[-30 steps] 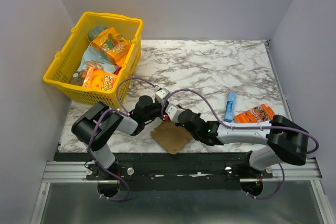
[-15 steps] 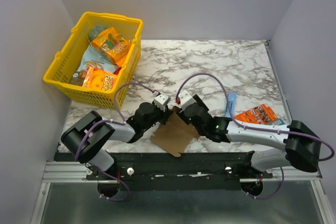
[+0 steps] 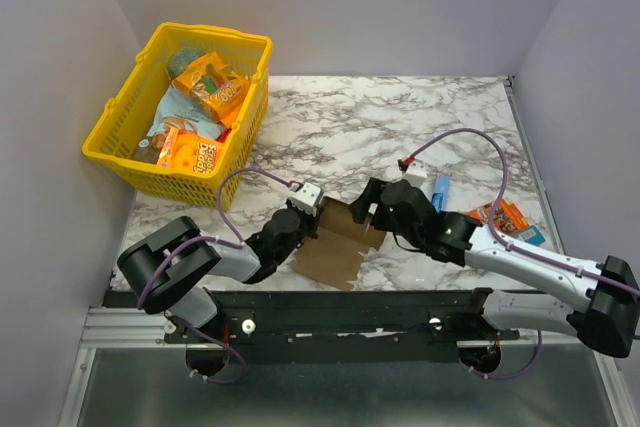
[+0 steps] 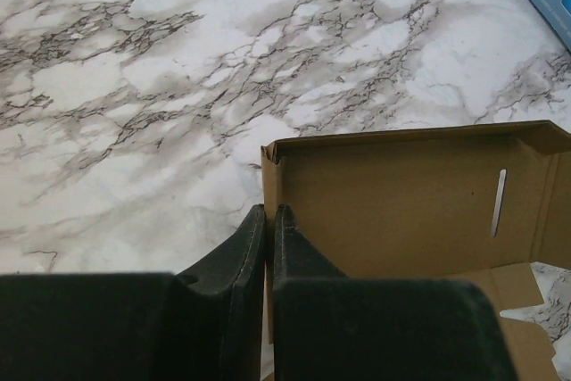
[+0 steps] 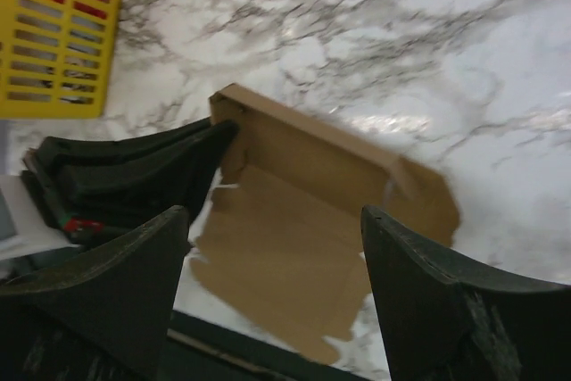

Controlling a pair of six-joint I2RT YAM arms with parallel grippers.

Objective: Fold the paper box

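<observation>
Left wrist: left fingers [image 4: 239,260] pinch paper box [image 4: 393,198] edge; right fingers [image 5: 437,310] wide.

A white desk [image 3: 400,112] veined in grey marble pattern is closed in by plain pale grey walls [image 3: 350,7] at left, far and right. A metal rail [image 3: 125,327] runs along its near edge. Light is soft and even.

Brown paper box [image 3: 332,247], yellow basket [image 3: 175,183], marbled table [image 3: 400,117]
</observation>
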